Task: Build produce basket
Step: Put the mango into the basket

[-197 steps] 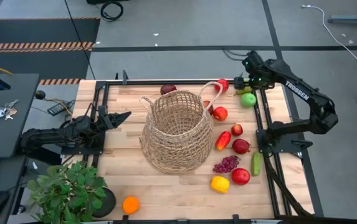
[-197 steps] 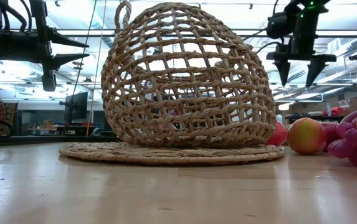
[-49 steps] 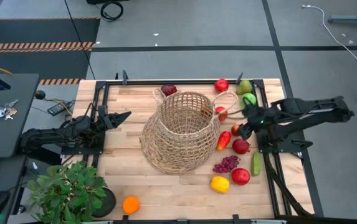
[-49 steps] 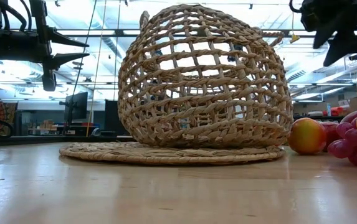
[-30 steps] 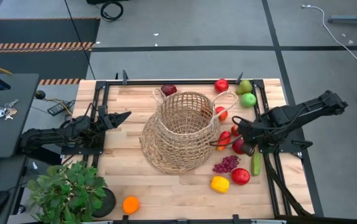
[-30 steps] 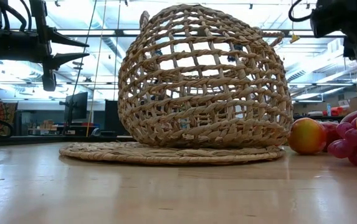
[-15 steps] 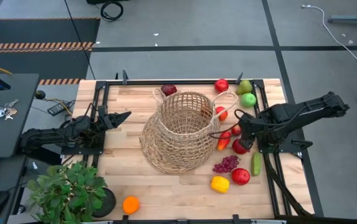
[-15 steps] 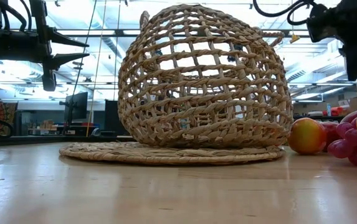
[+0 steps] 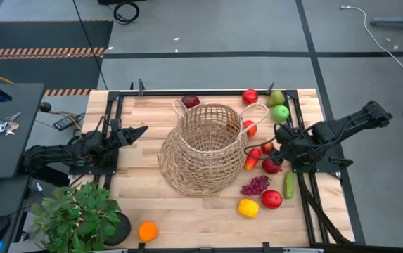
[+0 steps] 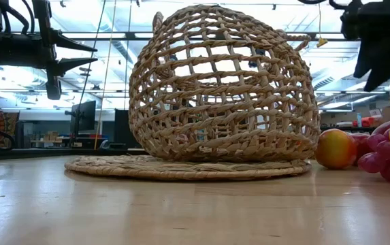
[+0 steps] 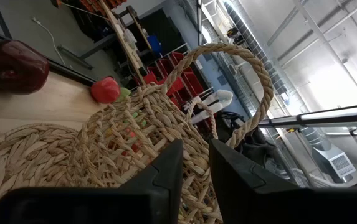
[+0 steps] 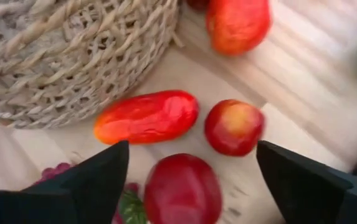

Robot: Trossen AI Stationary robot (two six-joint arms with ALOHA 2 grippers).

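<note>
At the table's left side the left gripper (image 9: 141, 129) waits with its fingers slightly open, pointing toward the basket (image 9: 202, 149) but well apart from it; a potted plant (image 9: 78, 214) and an orange (image 9: 147, 230) sit at the near left corner. The basket stands upright mid-table, with nothing visible inside it. Most of the other produce lies to its right, so the right arm is plainly the nearer one. The right gripper (image 9: 277, 146) hovers there with its fingers spread wide and empty, and in the right wrist view a dark red apple (image 12: 182, 188) sits directly between them. Close by are a long red pepper (image 12: 147, 116), lying crosswise, and a smaller apple (image 12: 234, 126), which could be nudged on descent.
</note>
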